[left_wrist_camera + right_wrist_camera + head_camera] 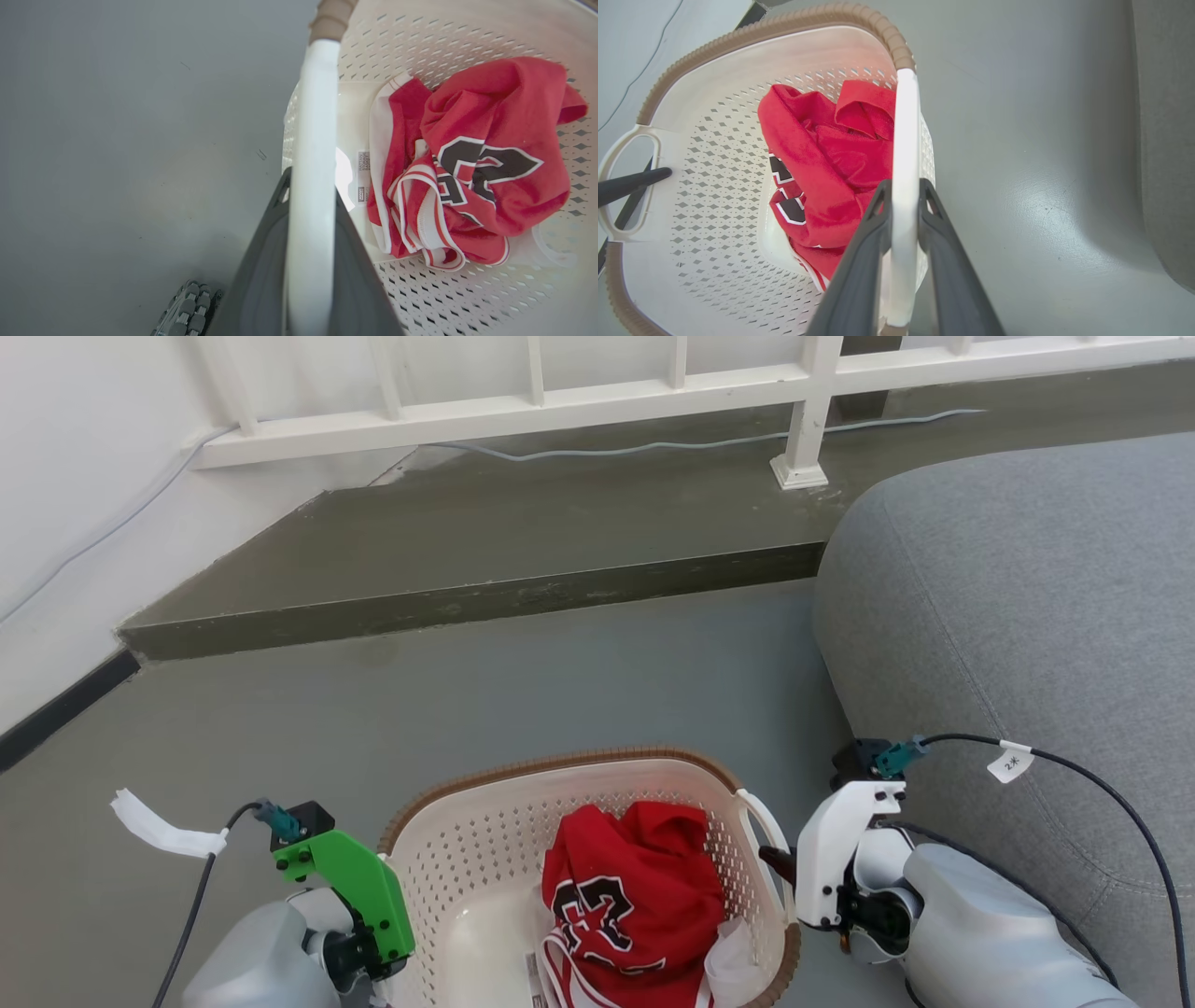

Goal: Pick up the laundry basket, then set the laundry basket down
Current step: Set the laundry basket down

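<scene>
The basket (pixel 579 770) sits bottom centre of the head view, jersey (pixel 635 887) inside. Left gripper (pixel 312 184) and right gripper (pixel 904 189) each pinch a side handle (pixel 317 93) tight, likely so it lifts level.

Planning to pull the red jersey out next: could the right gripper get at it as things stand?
Probably not yet. The right gripper is shut on the laundry basket's handle, so it must let go first; the red jersey itself lies uncovered beside it.
</scene>
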